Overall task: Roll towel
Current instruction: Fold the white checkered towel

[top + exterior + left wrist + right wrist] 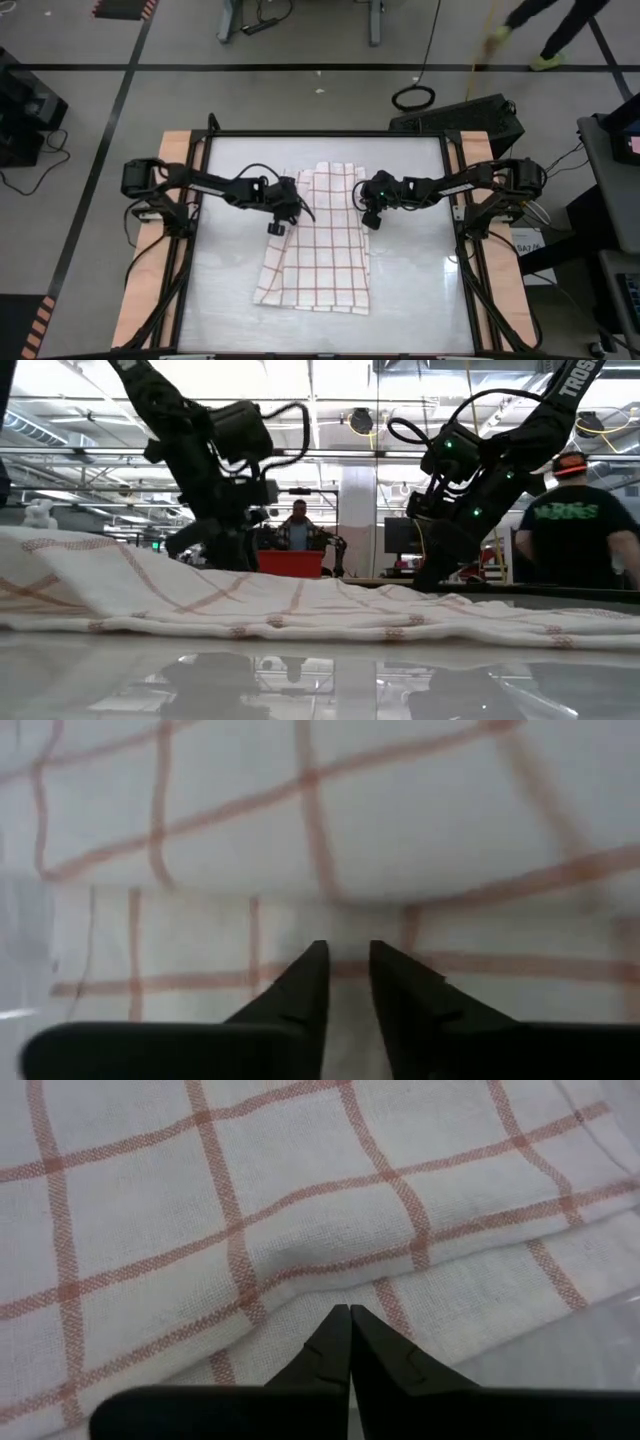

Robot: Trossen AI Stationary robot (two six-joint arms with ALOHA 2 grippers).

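The thin white cloth towel with a red-brown grid [318,238] lies on the table directly between the two grippers, its long axis running away from them toward the near table edge. The left gripper [276,228] sits at one long edge, fingers slightly apart over a fold; the right gripper [369,221] at the other, fingers together. Both are equally near. One towel, two grippers.

Readable lettering: one partial brand mark.
White letters "TROSS", cut by the frame edge, run along the dark robot arm [578,382] in the low view.
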